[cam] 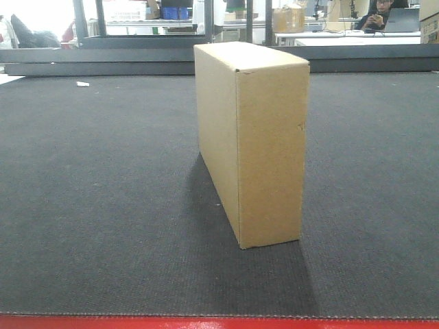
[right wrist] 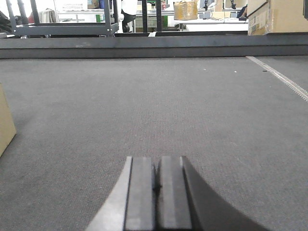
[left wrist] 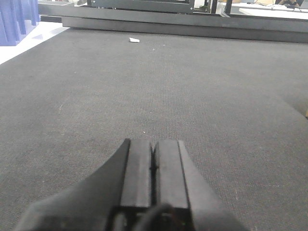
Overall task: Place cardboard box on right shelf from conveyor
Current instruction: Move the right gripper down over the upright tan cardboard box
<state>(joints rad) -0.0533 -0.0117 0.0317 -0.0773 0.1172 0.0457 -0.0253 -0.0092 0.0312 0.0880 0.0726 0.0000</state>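
The plain tan cardboard box [cam: 254,140] stands upright on its long thin edge in the middle of the dark grey conveyor [cam: 96,192], its narrow end facing the front camera. In the right wrist view only a corner of the cardboard box [right wrist: 6,122] shows at the far left edge. My left gripper [left wrist: 154,144] is shut with nothing in it, low over bare belt [left wrist: 159,86]. Just above the belt [right wrist: 192,106] and to the right of the box, my right gripper [right wrist: 157,161] is shut and empty too. The right shelf is out of view.
A small white scrap [cam: 82,83] lies on the belt at the far left. Dark metal rails [cam: 103,60] bound the belt's far side, with tables, cartons and a seated person [cam: 381,15] beyond. The red front edge [cam: 219,323] runs along the bottom.
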